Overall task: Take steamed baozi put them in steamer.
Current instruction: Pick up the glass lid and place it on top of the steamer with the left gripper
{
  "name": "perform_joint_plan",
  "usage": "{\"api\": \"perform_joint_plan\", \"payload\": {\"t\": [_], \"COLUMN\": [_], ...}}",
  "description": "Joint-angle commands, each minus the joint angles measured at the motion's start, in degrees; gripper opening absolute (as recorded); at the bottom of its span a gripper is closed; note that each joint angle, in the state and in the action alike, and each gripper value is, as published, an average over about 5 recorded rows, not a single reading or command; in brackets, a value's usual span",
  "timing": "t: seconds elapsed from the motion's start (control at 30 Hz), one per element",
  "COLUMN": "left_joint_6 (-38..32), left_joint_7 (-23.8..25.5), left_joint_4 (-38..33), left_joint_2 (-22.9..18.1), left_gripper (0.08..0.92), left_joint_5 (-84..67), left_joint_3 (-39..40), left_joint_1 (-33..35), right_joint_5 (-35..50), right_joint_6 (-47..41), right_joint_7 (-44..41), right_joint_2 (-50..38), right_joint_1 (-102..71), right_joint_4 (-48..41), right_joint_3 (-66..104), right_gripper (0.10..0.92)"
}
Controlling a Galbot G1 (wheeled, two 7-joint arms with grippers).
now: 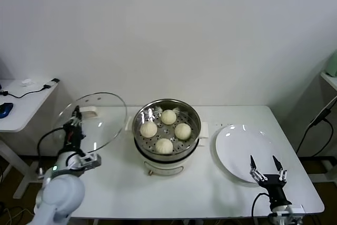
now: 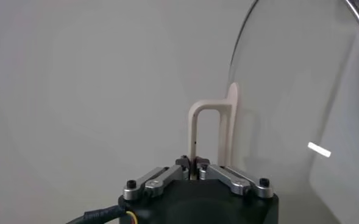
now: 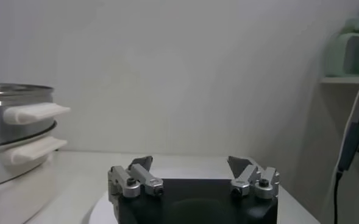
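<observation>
The steamer (image 1: pixel 195 124) stands mid-table, a shiny steel pot on a white base, also seen in the right wrist view (image 3: pixel 8 119). Several steamed baozi (image 1: pixel 168 116) lie on its perforated tray. To its left, my left gripper (image 1: pixel 77 114) is shut on the white handle (image 2: pixel 194 131) of the glass lid (image 1: pixel 100 122), holding it tilted on edge above the table. In the left wrist view the gripper (image 2: pixel 194 163) pinches the handle's thin bar. My right gripper (image 1: pixel 263 160) hovers open and empty over the near edge of the white plate (image 1: pixel 237 143); its jaws stand wide apart (image 3: pixel 191 163).
A white side table (image 1: pixel 23 111) at the far left carries a blue mouse (image 1: pixel 4 110) and a cable. On the right are a shelf with a green object (image 3: pixel 350 52) and hanging cables (image 1: pixel 316 122). The table's front edge runs just below my right gripper.
</observation>
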Motion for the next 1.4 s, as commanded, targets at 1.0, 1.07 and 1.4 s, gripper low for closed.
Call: {"api": "perform_joint_plan", "payload": {"t": [1.0, 1.07, 1.4], "left_joint_6": [11.98, 12.02, 12.28], "left_joint_7": [6.85, 6.6, 5.35], "left_joint_4": [17.09, 18.02, 21.21], "left_joint_2": [-28.92, -28.98, -28.62], "left_gripper": [0.141, 0.141, 0.141], "left_joint_5": [29.56, 29.86, 30.08], "left_joint_3": [32.38, 32.19, 30.17], "left_joint_1": [-13.7, -13.95, -15.24], "right_joint_5": [0.99, 1.13, 1.12], "right_joint_6": [5.27, 5.61, 6.47], "right_joint_7": [1.65, 1.69, 1.79], "right_joint_2": [1.44, 1.49, 1.67], "right_joint_1": [-2.58, -2.51, -2.21], "right_joint_4": [-1.93, -1.94, -2.18], "right_joint_3": [1.3, 1.45, 2.04], "right_gripper": [0.823, 0.823, 0.823]}}
